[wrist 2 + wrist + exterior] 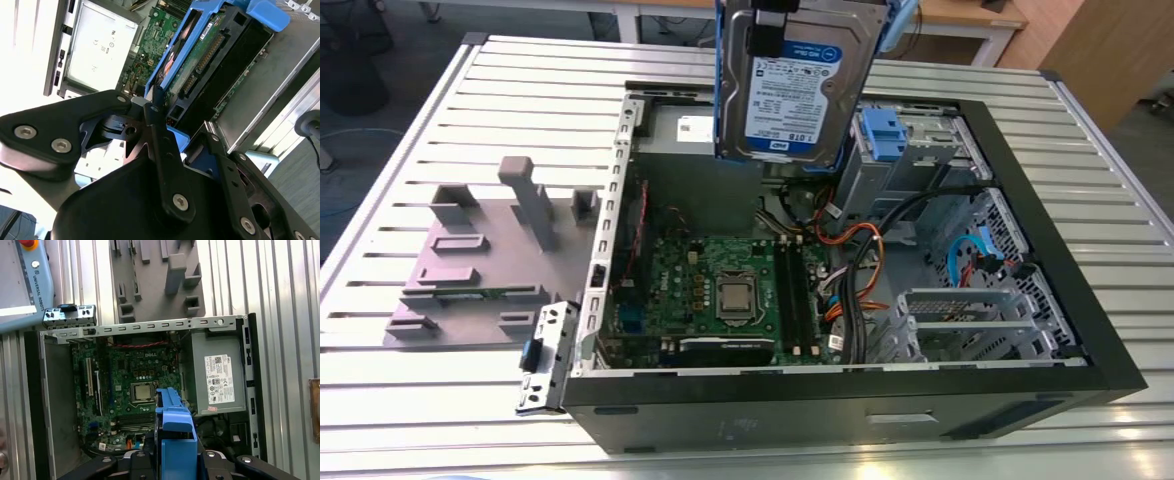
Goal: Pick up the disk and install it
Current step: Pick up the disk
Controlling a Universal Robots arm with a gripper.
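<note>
Jaws clamped tight on the disk (794, 85), gripping it across its two flat faces. Disk is off the worktop (400, 400), hanging upright over the open PC case (1087, 330), label facing the exterior view. There it sits between the power supply (687, 130) and the drive cage with the blue latch (881, 135); can't tell how high above them. Second wrist view has its circuit-board side and connector row. First wrist view looks down the frame edge onto the motherboard (135, 375) and CPU socket (143, 391). Grey fixture block (480, 260) lies on the worktop beside the case, on the exterior view's left
</note>
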